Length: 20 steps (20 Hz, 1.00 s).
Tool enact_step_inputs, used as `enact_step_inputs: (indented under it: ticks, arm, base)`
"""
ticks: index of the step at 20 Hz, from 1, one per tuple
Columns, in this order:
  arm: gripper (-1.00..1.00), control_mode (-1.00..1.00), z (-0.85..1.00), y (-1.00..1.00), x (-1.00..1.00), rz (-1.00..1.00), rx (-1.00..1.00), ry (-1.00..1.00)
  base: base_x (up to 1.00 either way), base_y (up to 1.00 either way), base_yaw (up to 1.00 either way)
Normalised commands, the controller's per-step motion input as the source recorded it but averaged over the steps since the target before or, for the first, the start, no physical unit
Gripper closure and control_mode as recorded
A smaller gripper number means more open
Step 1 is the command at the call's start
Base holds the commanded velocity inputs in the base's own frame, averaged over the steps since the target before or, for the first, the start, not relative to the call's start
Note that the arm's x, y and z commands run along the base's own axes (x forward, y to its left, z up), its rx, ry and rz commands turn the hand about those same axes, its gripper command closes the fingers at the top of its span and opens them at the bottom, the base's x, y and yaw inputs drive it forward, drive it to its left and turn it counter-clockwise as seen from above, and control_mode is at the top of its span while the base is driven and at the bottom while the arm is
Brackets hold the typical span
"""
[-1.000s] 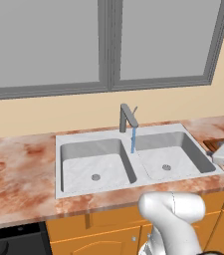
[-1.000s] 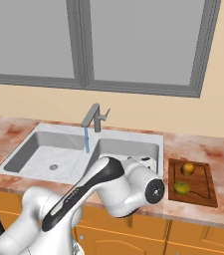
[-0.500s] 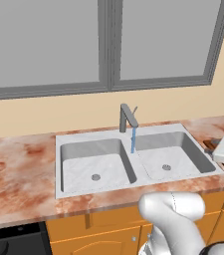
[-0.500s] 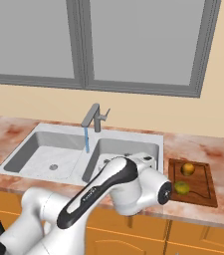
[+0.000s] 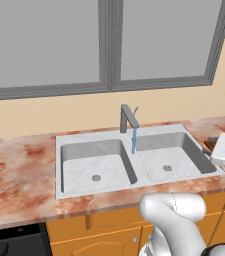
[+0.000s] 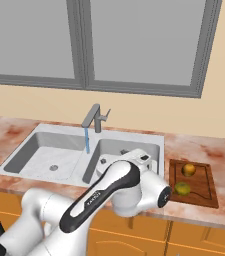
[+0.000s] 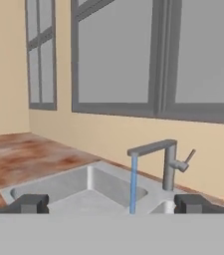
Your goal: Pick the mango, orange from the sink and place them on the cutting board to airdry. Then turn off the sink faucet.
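Claw (image 7: 111, 203) is sitting spread, gripping nothing, facing the sink faucet (image 7: 164, 160), water running into the sink (image 6: 44, 150). Mango (image 6: 183, 188) and orange (image 6: 188, 169) are lying on cutting board (image 6: 206, 186), right bench (image 6: 219, 155).

You have a reddish marbled counter (image 6: 209, 150) under the window, the pale double sink (image 5: 84, 142) set into it, the faucet (image 6: 95, 118) upright at its back rim, the dark cutting board (image 6: 205, 192) flat on the counter just right of the sink

both sink (image 5: 84, 145) basins open | faucet (image 7: 166, 162) with running stream ahead | fingers (image 7: 31, 203) apparently unobstructed
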Motion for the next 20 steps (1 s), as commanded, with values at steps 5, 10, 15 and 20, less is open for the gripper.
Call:
enact_step_inputs:
  ticks: [5,10,15,20]
  arm:
    - [-1.00,-1.00,0.02,0.35,0.18,0.00,0.02,-0.01]
    - [-1.00,-1.00,0.08,0.19,0.20,0.05,0.00,0.00]
    - [-1.00,-1.00,0.03,0.07,0.20,0.15,0.00,-0.03]
    - [-1.00,-1.00,0.00,0.04,0.24,0.19,0.00,-0.06]
  base:
    - [0.00,0.00,0.00]
    - [0.00,0.00,0.00]
    - [0.00,0.00,0.00]
    - [0.00,0.00,0.00]
